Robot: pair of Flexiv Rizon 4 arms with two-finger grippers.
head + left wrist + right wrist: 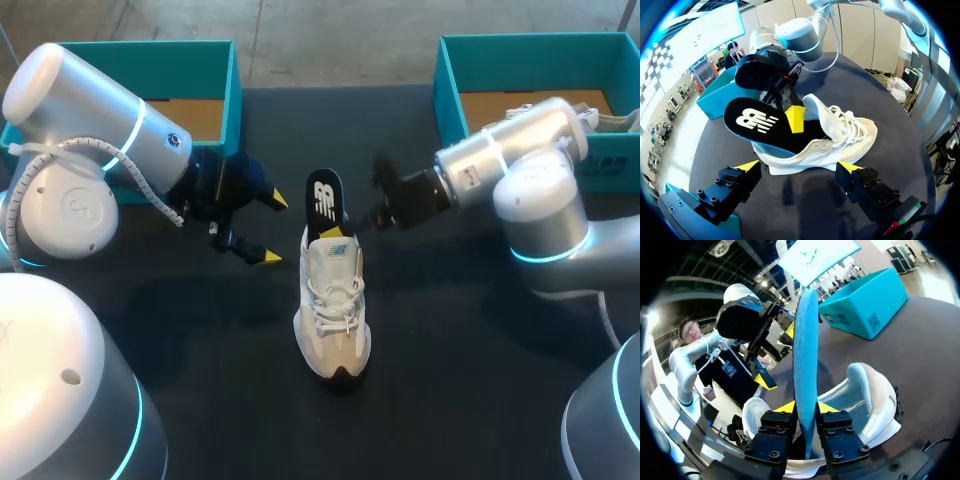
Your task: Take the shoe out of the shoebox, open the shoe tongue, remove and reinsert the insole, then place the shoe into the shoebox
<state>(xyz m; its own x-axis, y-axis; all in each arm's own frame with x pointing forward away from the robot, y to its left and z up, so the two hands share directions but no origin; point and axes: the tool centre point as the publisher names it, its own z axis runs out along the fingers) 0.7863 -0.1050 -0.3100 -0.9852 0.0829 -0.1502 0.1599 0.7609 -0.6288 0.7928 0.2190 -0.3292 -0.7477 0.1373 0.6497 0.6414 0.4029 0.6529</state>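
L shoebox [235, 92] is seen at approx. 10 o'clock on the table [450, 380], well apart from the shoe. L gripper [273, 228] is held at 9 o'clock of the shoe's heel, near it but touching nothing. Its fingers [746, 165] are spread wide and released, w/ the shoe lying just ahead of them in the L wrist view.

Shoe [333, 300] is out of the box and stood upright at table ctr, toe toward 6 o'clock, heel toward 12. Insole [325, 200] is raised from the heel opening and tilted up toward 12 o'clock, w/ its front end apparently tucked inside the shoe.

R gripper [375, 200] is at 3 o'clock of the insole and is part open around it. In the R wrist view both pads [785, 407] are beside, but not yet pressed against, the insole's two faces.

R shoebox [450, 85] sits at approx. 1 o'clock. Something pale lies in it, poss. a second shoe.

Progress, as judged: take-out is done. Tongue is prob. opened, though this is not clearly shown. Insole is part-way, and whether it is coming out or going back in cannot be told. Left to do: insole seated flat, then shoe returned to a shoebox.
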